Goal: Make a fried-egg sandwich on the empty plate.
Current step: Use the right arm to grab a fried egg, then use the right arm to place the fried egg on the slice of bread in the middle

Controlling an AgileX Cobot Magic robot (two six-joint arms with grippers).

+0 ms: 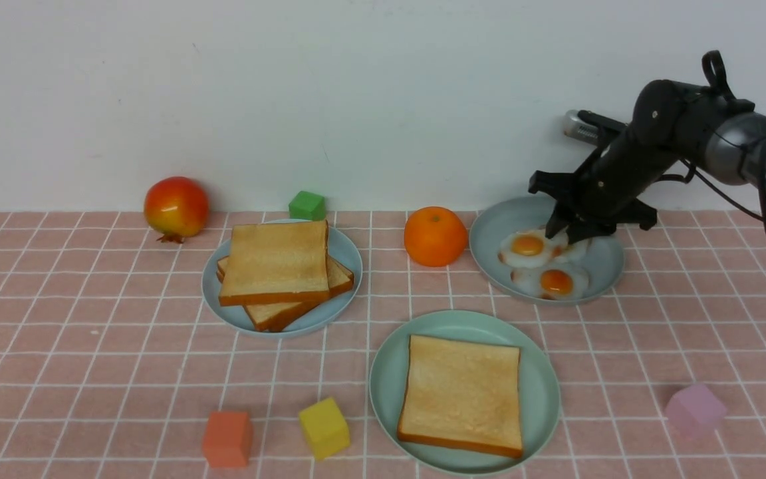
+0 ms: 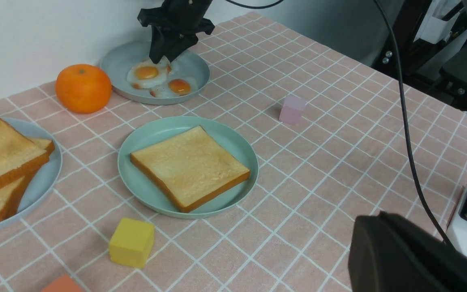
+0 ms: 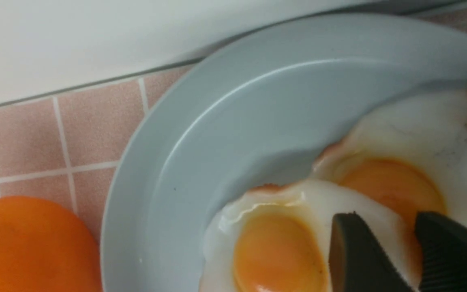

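One toast slice (image 1: pixel 461 394) is laid flat on the mint plate (image 1: pixel 383 382). Behind that plate and to its right, three eggs are carried, overlapping, on a grey-blue plate (image 1: pixel 489 233). The right jaws are placed astride the left egg's white edge, slightly apart; whether it is pinched cannot be told. The left jaws are closed. Behind the mint plate and to its left, more toast (image 1: pixel 275 261) is stacked on a light-blue plate (image 1: pixel 348 251). An orange (image 1: pixel 435 236) is set directly behind the mint plate.
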